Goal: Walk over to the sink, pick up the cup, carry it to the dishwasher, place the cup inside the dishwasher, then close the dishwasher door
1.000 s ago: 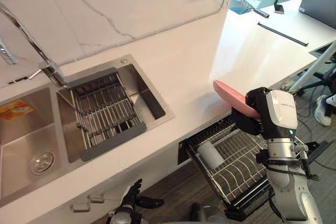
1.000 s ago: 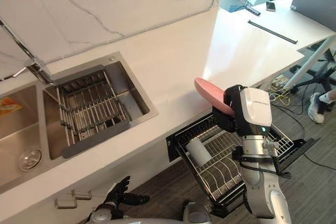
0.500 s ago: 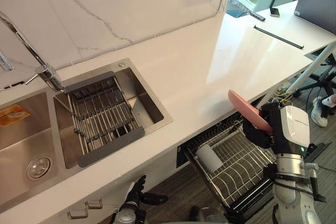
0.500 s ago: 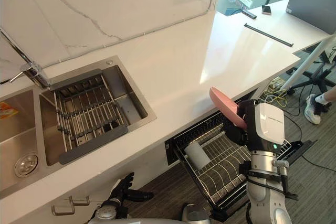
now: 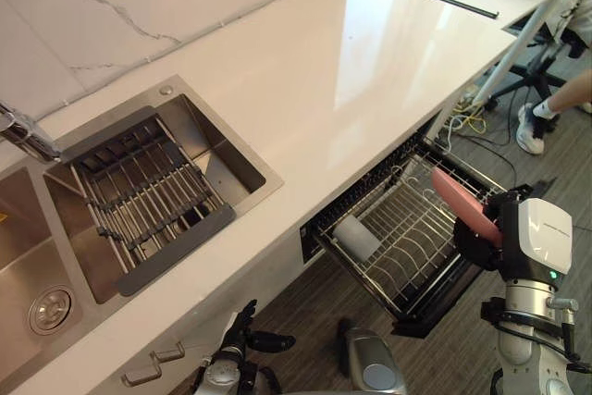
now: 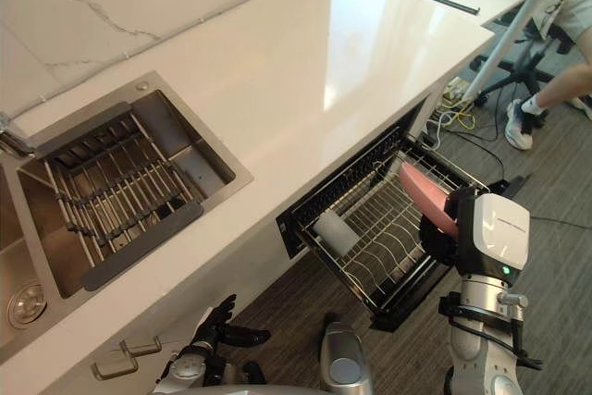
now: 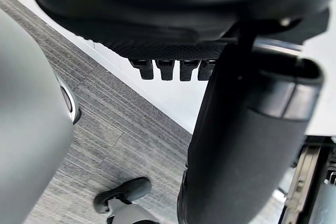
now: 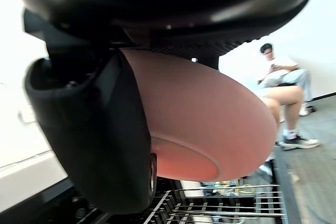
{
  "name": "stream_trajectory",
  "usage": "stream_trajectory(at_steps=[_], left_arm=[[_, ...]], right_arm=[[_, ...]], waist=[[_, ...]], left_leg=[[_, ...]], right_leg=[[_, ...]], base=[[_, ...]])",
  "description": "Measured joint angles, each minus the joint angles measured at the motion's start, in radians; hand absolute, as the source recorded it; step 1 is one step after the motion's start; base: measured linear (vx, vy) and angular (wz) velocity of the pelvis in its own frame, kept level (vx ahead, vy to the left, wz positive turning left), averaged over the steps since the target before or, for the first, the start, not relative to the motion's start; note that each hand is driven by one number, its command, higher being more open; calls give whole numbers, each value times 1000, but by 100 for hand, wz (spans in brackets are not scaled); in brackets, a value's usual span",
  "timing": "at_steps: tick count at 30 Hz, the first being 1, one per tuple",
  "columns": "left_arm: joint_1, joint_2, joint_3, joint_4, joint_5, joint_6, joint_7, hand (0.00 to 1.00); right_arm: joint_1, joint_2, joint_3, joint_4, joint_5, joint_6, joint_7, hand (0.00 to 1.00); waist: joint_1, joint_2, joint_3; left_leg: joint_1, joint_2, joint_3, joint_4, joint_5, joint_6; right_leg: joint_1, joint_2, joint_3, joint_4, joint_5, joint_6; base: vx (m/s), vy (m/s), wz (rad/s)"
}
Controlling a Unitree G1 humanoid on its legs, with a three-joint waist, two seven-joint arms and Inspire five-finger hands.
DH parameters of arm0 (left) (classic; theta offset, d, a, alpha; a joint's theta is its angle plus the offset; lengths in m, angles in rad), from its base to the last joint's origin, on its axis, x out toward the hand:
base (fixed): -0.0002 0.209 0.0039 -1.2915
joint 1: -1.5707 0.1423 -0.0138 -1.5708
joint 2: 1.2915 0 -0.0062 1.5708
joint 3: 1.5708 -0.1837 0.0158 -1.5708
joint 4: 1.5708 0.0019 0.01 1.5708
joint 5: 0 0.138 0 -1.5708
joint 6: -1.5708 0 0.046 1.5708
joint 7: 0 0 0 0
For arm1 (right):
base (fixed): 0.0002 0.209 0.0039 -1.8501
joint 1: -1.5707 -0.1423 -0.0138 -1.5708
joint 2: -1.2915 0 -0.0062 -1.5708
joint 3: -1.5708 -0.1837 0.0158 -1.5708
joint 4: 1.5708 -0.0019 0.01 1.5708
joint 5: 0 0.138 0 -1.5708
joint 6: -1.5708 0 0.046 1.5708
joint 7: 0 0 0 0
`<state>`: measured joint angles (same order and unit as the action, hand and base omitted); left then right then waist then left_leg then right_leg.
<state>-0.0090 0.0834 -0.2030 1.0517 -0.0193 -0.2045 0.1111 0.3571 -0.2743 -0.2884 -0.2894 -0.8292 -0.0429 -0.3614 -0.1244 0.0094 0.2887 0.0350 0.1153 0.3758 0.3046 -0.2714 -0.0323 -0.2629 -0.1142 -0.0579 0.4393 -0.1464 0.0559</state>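
My right hand (image 5: pixel 478 249) is shut on a pink dish (image 5: pixel 460 203), held tilted on edge above the right side of the pulled-out dishwasher rack (image 5: pixel 418 228). In the right wrist view the thumb (image 8: pixel 100 145) presses on the pink dish (image 8: pixel 205 124), with the rack's wires below it. A white cup (image 5: pixel 356 238) lies on its side at the rack's left end, also seen as the cup (image 6: pixel 333 231) in the right eye view. My left hand (image 5: pixel 242 328) hangs low by the cabinet front, fingers relaxed and holding nothing.
The steel sink (image 5: pixel 242 171) with a dark drainer rack (image 5: pixel 148 201) is set in the white counter (image 5: pixel 351 71) at left. A seated person's leg and shoe (image 5: pixel 546 108) are at the far right beside a desk leg. Grey floor lies in front of the rack.
The camera has tipped down and shifted. My right hand has carried the pink dish down from counter height to just over the rack's right side.
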Motion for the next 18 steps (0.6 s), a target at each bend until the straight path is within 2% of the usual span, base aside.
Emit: stream_trajectory(at_steps=[4,11,15,18], left_arm=[[-15,0,1,-21,-1,-2,5,100],[-55,5,11,-54,-26,-19,18,100],[-65,5,22,-67,-40,-20,19,100],[-67,5,27,-70,-40,-25,19,100]], right_arm=[[-27,0,-2,7,2,6,0,0],[-192,-21,40,67,15,19,0,0],[-251,-62,59,154,23,19,0,0],[-322,-87,76,284,33,20,0,0]], waist=[[0,3,45],[6,4,133],[15,9,150],[26,12,152]], left_leg=[[-50,0,-5,89,-21,6],[-149,8,-31,213,-65,21],[-187,4,-67,235,-78,20],[-206,-3,-79,239,-76,21]], right_leg=[[-43,-6,33,40,1,6],[-114,-22,30,102,1,11],[-128,-38,0,113,1,10],[-140,-51,-10,120,1,11]], base=[[-62,45,-18],[-90,15,6],[-63,-11,28],[-23,-3,16]])
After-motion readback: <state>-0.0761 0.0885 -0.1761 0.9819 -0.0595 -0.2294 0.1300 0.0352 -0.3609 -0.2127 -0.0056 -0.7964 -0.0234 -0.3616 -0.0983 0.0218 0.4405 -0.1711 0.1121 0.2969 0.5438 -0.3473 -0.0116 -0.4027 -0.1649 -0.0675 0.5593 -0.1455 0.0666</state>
